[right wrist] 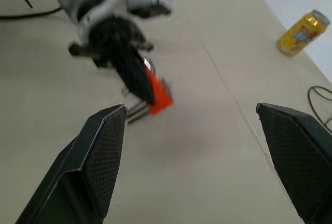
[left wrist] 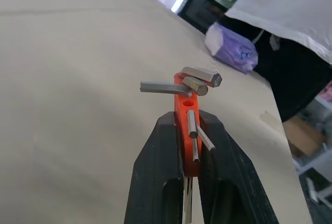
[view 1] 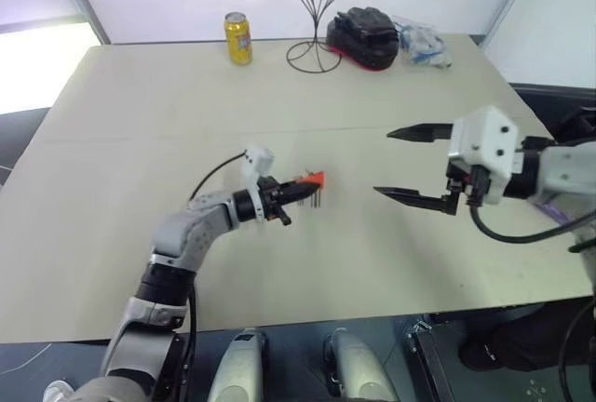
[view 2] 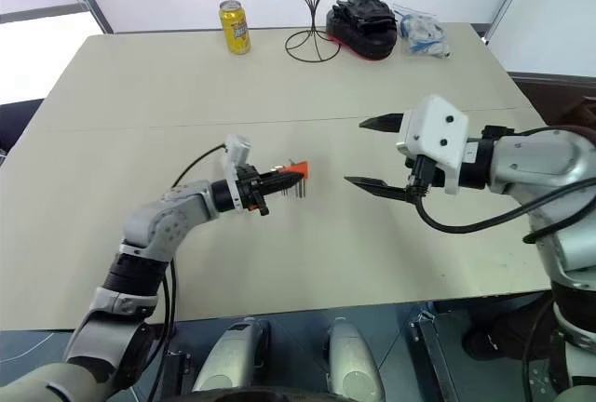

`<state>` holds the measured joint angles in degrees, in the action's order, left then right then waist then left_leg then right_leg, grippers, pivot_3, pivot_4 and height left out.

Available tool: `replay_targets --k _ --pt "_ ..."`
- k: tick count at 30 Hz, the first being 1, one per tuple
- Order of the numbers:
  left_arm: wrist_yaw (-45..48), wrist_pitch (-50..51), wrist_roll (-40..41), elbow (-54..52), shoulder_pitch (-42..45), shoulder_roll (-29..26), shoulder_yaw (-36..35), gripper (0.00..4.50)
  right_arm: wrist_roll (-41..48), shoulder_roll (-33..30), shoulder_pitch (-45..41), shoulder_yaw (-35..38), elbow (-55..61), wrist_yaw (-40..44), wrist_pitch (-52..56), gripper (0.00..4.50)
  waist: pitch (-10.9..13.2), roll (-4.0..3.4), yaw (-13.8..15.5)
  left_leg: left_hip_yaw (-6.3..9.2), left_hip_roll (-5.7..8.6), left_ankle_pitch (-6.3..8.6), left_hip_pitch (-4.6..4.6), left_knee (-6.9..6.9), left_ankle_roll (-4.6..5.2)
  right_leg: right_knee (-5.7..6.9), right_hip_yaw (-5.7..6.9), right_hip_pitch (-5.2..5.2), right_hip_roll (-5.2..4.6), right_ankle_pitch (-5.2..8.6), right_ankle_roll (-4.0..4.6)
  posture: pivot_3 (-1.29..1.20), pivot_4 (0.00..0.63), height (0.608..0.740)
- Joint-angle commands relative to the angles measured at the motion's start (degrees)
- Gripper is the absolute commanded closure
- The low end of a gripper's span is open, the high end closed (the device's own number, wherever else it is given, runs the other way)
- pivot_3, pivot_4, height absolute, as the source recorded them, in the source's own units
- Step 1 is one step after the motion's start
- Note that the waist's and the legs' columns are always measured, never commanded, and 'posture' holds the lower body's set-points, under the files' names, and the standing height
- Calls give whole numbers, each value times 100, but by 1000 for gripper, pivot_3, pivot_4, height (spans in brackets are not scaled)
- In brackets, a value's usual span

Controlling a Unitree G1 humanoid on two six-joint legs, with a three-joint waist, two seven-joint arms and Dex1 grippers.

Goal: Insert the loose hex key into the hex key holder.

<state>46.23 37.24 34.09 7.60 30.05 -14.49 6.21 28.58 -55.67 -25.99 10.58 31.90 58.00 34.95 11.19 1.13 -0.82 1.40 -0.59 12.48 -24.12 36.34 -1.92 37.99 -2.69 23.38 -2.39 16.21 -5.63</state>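
1. Holder (left wrist: pixel 185 130): small orange plastic block, flat and narrow, with a round hole near its top; several dark, faceted metal keys fanning out of it, short ends splayed at the top, thin shafts lying along its face.
2. Table (view 1: pixel 140 141): pale beige, matte, smooth, with a faint seam running across it.
3. At the far edge: yellow can (view 1: pixel 238 38), upright; black wire stand (view 1: pixel 315 11) of thin looped rods; black glove-like bundle (view 1: pixel 365 34) on something red; clear crinkled bag (view 1: pixel 424 46) just beside it; all well apart from both grippers.
4. Nothing standing between the two grippers; bare table below the gap.
5. Left gripper (view 1: pixel 300 193): clamped on the holder, fingers (left wrist: pixel 155 177) pinching its flat sides, block pointing toward the right gripper, held just above the table near its middle.
6. Right gripper (view 1: pixel 402 162): spread wide, grasping nothing; black tapered fingers (right wrist: pixel 98 156) with cross-hatched pads, pointing at the holder from the robot's right, apart from it.
7. Loose key: cannot tell it apart from the keys in the holder.
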Motion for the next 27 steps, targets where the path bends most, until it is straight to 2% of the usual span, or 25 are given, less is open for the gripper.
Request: replay_targets --k 1,11,15,20,21,24,27 --pt "103 50 73 117 154 187 -69 4500 149 -123 -82 187 251 -171 124 374 0 0 13 2 0 0 0 0 0 -1 0 0 -1 0 0 0 150 740" --pt "-170 459 67 649 326 387 -422 4500 -78 -130 86 43 241 -383 -103 374 0 0 11 14 4 0 -4 4 0 -1 2 -1 -4 0 -1 0 150 740" --pt "-199 477 -52 829 331 318 -450 2886 -119 -108 94 -31 208 -434 -184 295 0 0 17 16 4 0 -4 3 0 -1 3 -1 -5 0 -1 0 150 740" --pt "-302 170 -403 1457 445 -8 -629 222 -218 -22 67 -175 95 -462 -371 295 -1 2 18 15 5 0 4 5 0 -1 5 -9 -4 0 -1 0 150 740" --pt "-276 80 -463 1472 447 -117 -647 42 -230 -24 64 -202 73 -454 -405 295 -2 2 4 14 5 0 10 5 0 -1 6 -17 -3 0 -1 0 150 740" --pt "-178 29 -476 1356 434 -409 -741 42 -237 -21 37 -250 31 -452 -453 295 -2 1 -37 8 -1 0 40 -9 0 0 -7 -27 -1 1 1 0 150 740" --pt "185 -166 -598 710 263 -1058 -727 42 -293 -72 -13 -357 -127 -292 -557 295 -2 1 -44 8 -9 0 42 -15 0 0 -8 -26 6 1 2 0 150 740"
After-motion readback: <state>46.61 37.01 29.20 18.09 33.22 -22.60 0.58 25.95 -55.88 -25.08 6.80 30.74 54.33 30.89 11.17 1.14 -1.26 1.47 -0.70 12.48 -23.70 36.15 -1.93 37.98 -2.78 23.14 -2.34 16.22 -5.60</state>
